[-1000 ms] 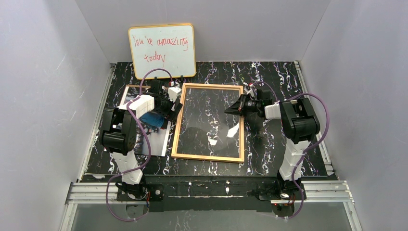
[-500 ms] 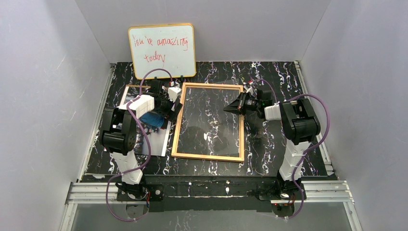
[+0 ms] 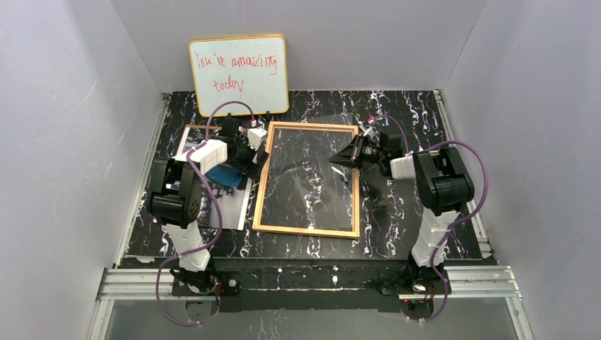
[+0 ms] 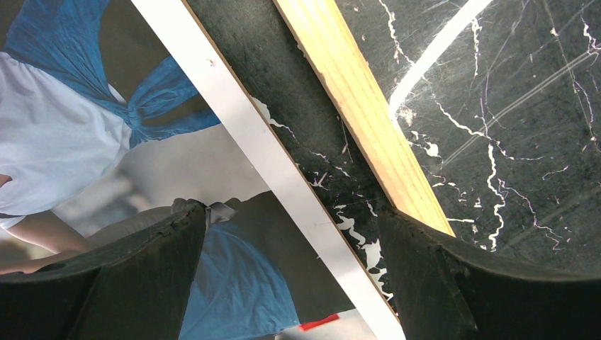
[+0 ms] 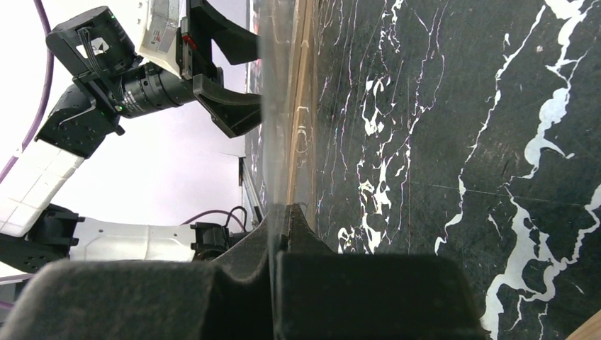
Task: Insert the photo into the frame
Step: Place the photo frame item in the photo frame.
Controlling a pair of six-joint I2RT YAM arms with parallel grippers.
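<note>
The golden-wood frame (image 3: 305, 230) lies flat in the middle of the table. My right gripper (image 3: 339, 157) is shut on the clear pane (image 5: 273, 106) at the frame's right side. In the right wrist view the pane shows edge-on, standing up off the wooden rail (image 5: 301, 106). The photo (image 3: 228, 207), people in blue and white with a white border, lies left of the frame on a brown board (image 3: 198, 128). My left gripper (image 3: 248, 159) hangs open above the photo's (image 4: 106, 127) right edge. One finger is over the print, the other over the frame's left rail (image 4: 354, 99).
A yellow-rimmed whiteboard (image 3: 239, 74) with red handwriting leans on the back wall. Grey walls close in the black marbled table (image 3: 418, 120) on the left, back and right. A metal rail (image 3: 305, 280) with both arm bases runs along the near edge.
The reflections on the pane have shifted, and its far edge now shows a little past the frame's top rail. The right gripper has risen slightly. The left arm has not moved.
</note>
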